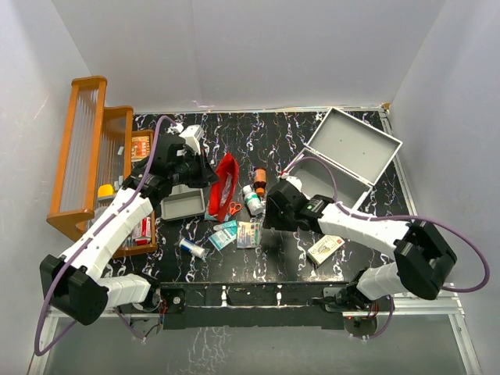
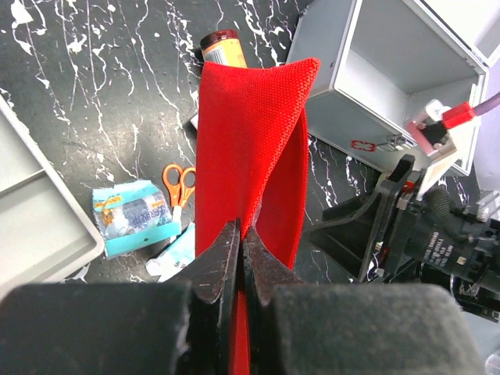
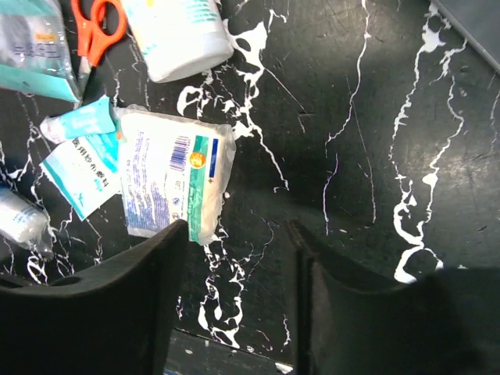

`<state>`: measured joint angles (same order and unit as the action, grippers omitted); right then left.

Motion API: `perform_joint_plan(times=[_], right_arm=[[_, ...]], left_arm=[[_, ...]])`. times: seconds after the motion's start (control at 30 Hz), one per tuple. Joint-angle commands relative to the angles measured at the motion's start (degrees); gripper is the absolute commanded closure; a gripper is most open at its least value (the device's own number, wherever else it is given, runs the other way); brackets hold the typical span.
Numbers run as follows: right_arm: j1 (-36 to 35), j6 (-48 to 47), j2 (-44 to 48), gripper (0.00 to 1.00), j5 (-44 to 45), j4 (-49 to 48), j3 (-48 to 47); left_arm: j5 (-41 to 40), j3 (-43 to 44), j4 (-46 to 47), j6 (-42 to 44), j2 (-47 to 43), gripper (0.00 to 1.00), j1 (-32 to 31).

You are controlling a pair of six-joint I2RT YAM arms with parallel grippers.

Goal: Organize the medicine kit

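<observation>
The medicine kit (image 1: 351, 152) is a light-grey metal case at the back right, its lid open; the left wrist view shows its inside (image 2: 406, 70). My left gripper (image 2: 241, 234) is shut on the edge of a red pouch (image 2: 250, 148), which hangs raised above the table (image 1: 225, 183). My right gripper (image 3: 237, 234) is open low over bare black tabletop with nothing between its fingers. A white gauze packet (image 3: 176, 176) lies just beside its left finger. In the top view the right gripper (image 1: 273, 212) sits left of the case.
Near the middle lie an orange bottle (image 1: 259, 178), a white bottle (image 1: 252, 199), orange scissors (image 1: 234, 208), a teal packet (image 1: 223, 233) and a bandage roll (image 1: 191, 248). A small grey tray (image 1: 181, 205) sits left. A wooden rack (image 1: 86, 156) stands far left, a small box (image 1: 325, 248) front right.
</observation>
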<state>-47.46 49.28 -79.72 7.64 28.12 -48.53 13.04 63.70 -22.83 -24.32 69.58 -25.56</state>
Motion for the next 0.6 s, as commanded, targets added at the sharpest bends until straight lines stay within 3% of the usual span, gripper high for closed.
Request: perform_joint_plan(times=[0.0, 0.3, 0.57], right_arm=[[0.44, -3.94, 4.64, 0.47, -0.53, -2.83, 0.24], [0.49, -1.05, -3.82, 0.47, -11.01, -11.07, 1.33], [0.44, -1.46, -8.84, 0.54, -12.22, -12.33, 0.37]], left_arm=[[3.2, -0.77, 1.98, -1.13, -0.59, 1.0, 0.43], [2.3, -3.47, 2.08, -4.22, -2.33, 1.0, 0.43], [3.81, -7.36, 3.74, -6.26, -3.21, 1.0, 0.42]])
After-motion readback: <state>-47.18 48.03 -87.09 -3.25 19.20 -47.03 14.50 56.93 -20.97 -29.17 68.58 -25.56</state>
